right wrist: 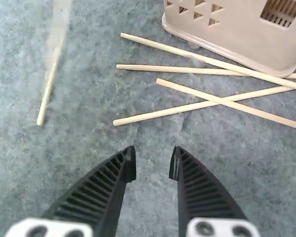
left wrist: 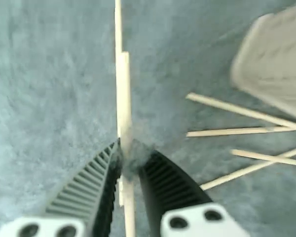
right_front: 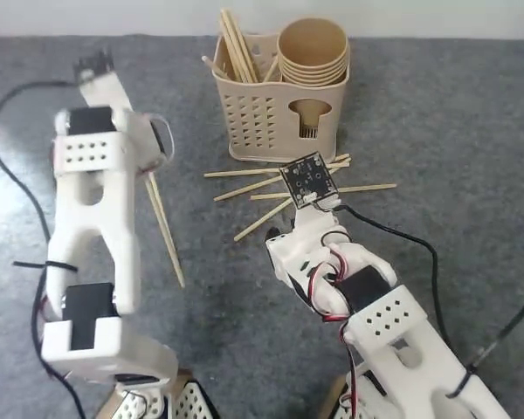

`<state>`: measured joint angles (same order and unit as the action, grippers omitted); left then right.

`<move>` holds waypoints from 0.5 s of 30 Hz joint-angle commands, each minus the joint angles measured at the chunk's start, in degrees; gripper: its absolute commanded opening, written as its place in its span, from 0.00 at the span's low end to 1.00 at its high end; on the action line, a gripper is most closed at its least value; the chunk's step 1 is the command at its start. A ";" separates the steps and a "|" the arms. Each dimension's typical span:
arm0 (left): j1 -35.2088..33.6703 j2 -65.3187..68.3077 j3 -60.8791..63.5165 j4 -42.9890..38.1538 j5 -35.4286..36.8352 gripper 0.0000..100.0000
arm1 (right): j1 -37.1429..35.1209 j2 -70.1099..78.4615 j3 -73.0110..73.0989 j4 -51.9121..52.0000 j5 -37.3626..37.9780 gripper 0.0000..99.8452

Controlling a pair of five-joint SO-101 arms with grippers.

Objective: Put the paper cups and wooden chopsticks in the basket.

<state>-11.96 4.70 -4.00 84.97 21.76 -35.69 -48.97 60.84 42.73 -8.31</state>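
L end effector (left wrist: 129,146) grips chopstick (left wrist: 122,89); R end effector (right wrist: 152,160) narrowly open, loose chopsticks (right wrist: 222,101) ahead.

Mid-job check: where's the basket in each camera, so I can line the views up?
High view: basket top centre, holding stacked paper cups.
Left wrist view: its blurred corner, just beyond the loose chopsticks.
Right wrist view: its perforated lower wall, loose chopsticks beside it.
Shared landmark: those loose chopsticks, fanned out in front of the basket.

No text, number or sign is legible. The circuit board (right_front: 309,179) on the right arm's wrist bears pale marks too small to read.
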 commanded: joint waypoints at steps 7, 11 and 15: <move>0.79 -0.18 -33.63 5.27 -5.71 0.01 | -0.31 -1.71 5.19 -11.03 0.97 0.13; 2.99 0.44 -43.21 3.78 -6.51 0.01 | -0.31 -1.71 5.36 -11.21 1.05 0.13; 6.24 0.44 -47.78 -3.08 -6.33 0.01 | -0.31 -1.71 5.36 -11.21 1.14 0.13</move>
<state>-8.79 5.67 -45.32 88.22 15.87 -35.69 -48.97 66.55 32.88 -8.22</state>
